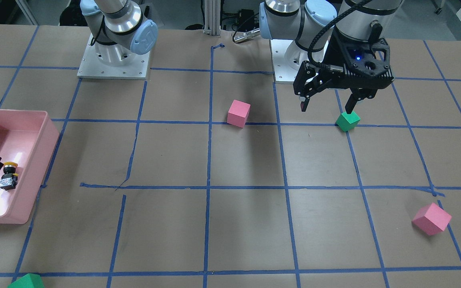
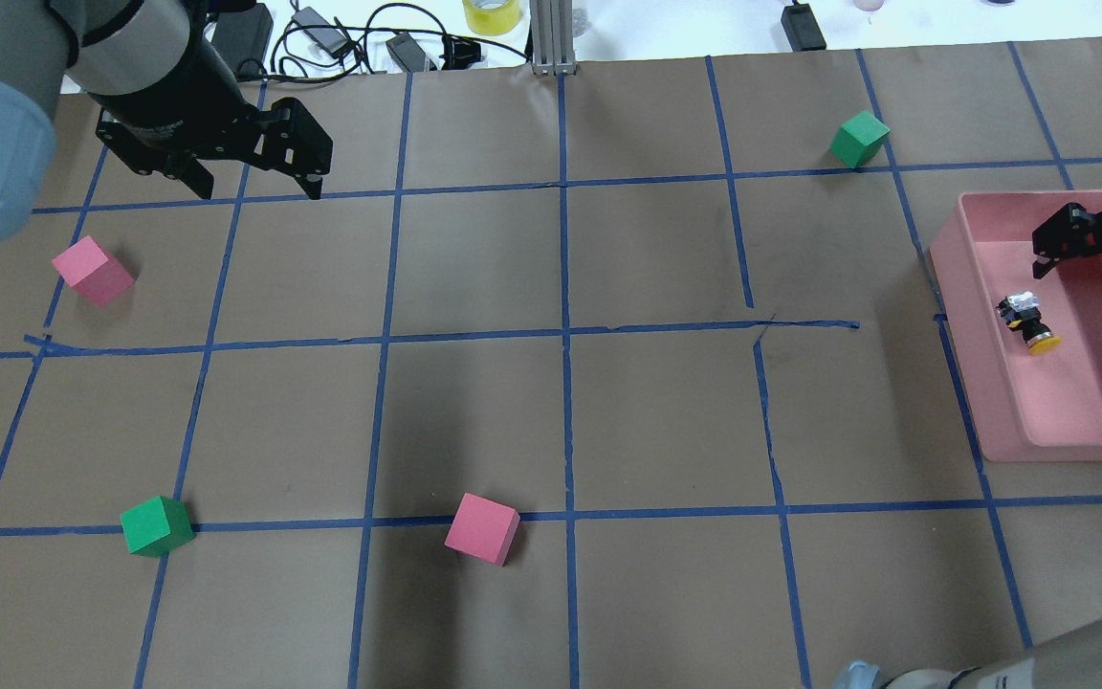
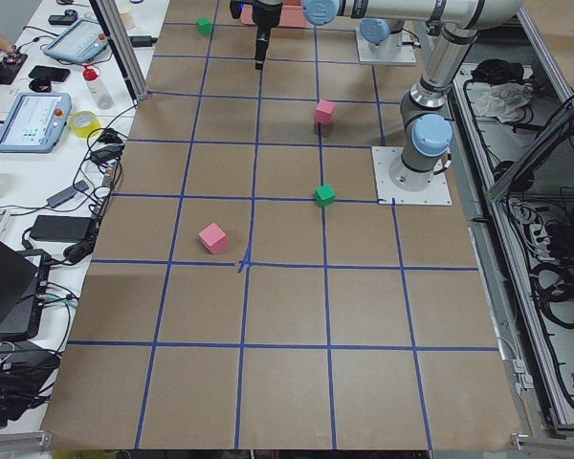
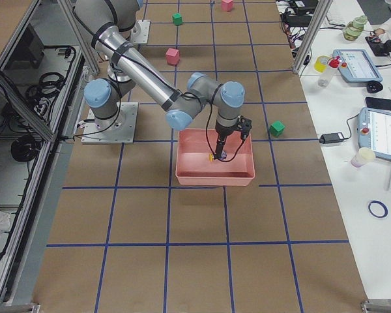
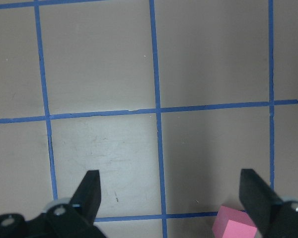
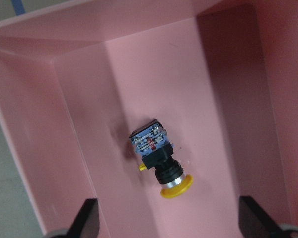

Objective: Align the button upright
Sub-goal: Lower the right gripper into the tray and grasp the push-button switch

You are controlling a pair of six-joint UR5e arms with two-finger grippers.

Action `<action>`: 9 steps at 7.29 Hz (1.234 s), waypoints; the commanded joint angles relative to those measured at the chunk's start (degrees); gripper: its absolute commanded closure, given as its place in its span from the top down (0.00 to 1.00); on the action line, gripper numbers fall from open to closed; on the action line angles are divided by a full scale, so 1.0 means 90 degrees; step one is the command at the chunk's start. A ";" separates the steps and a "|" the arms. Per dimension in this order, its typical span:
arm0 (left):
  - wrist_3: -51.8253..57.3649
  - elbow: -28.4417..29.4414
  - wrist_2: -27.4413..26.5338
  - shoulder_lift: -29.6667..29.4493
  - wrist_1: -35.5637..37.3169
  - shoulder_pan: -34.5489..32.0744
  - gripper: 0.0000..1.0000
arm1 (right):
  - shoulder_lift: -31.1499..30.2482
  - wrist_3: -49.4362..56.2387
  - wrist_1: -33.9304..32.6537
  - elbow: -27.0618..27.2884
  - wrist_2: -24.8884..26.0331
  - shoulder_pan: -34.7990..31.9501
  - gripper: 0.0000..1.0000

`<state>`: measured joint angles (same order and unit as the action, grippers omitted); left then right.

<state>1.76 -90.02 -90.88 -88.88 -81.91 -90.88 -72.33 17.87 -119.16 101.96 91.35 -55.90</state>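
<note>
The button (image 6: pixel 159 158) lies on its side on the floor of the pink bin (image 6: pixel 64 124), its yellow cap pointing toward one wall and its silvery base toward the other. It also shows in the overhead view (image 2: pixel 1029 323) and the front view (image 1: pixel 9 176). My right gripper (image 2: pixel 1087 273) hangs open and empty just above the button, inside the bin's outline; its fingertips (image 6: pixel 89 215) frame the button in the right wrist view. My left gripper (image 2: pixel 259 187) is open and empty, held high over the table far from the bin.
The bin (image 2: pixel 977 383) stands well in from the table's right edge. Foam cubes lie scattered: pink (image 2: pixel 93 271) near the left gripper, green (image 2: pixel 157 525), pink (image 2: pixel 482 528), green (image 2: pixel 860 138). Cables and tape rolls lie beyond the far edge.
</note>
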 commanded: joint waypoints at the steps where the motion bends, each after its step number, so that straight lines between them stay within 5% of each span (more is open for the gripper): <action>1: 0.0000 0.0002 0.0000 -0.0008 0.0010 0.0000 1.00 | 0.0389 -0.0032 -0.0576 0.0174 -0.0003 0.0000 1.00; 7: 0.0000 0.0002 0.0009 -0.0008 0.0010 0.0000 1.00 | 0.0791 0.0007 -0.0949 0.0389 0.0026 0.0000 0.94; 9: 0.0000 0.0002 0.0010 -0.0008 0.0010 0.0000 1.00 | 0.0781 0.0026 -0.0891 0.0497 0.0036 0.0000 0.40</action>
<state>1.76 -90.00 -90.80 -88.94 -81.83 -90.88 -65.28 18.00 -127.54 105.92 91.62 -55.90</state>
